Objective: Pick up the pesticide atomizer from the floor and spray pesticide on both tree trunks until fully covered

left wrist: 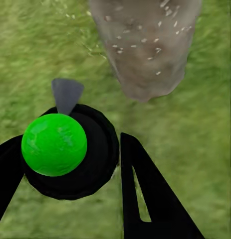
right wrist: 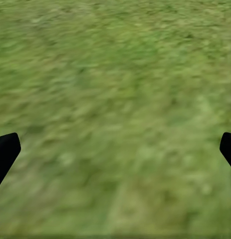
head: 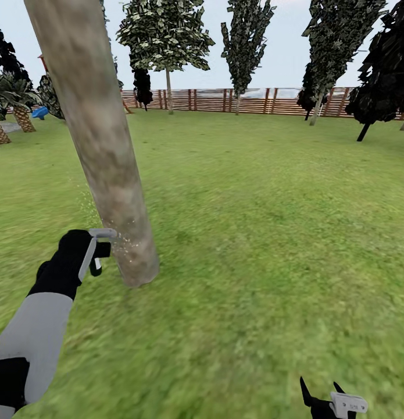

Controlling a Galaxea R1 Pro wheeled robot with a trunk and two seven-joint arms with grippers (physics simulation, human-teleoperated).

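Note:
A thick, pale mottled tree trunk (head: 108, 157) leans up from the grass just ahead of me on the left. My left gripper (head: 100, 251) is beside the trunk's base and shut on the pesticide atomizer (left wrist: 70, 154), a black bottle that shows a round green top in the left wrist view. Its grey nozzle (left wrist: 66, 93) points toward the tree trunk (left wrist: 145, 45), which carries pale specks. Fine specks also hang in the air by the base. My right gripper (head: 324, 398) hangs low at the right, open over grass (right wrist: 115, 99) with nothing between its fingertips (right wrist: 5, 152).
Green lawn stretches out on all sides. A brown slat fence (head: 254, 100) closes the far end, with several other trees (head: 167, 35) and dark bushes (head: 382, 81) along it. Palm-like plants (head: 18, 99) and a blue object (head: 40, 112) stand at the far left.

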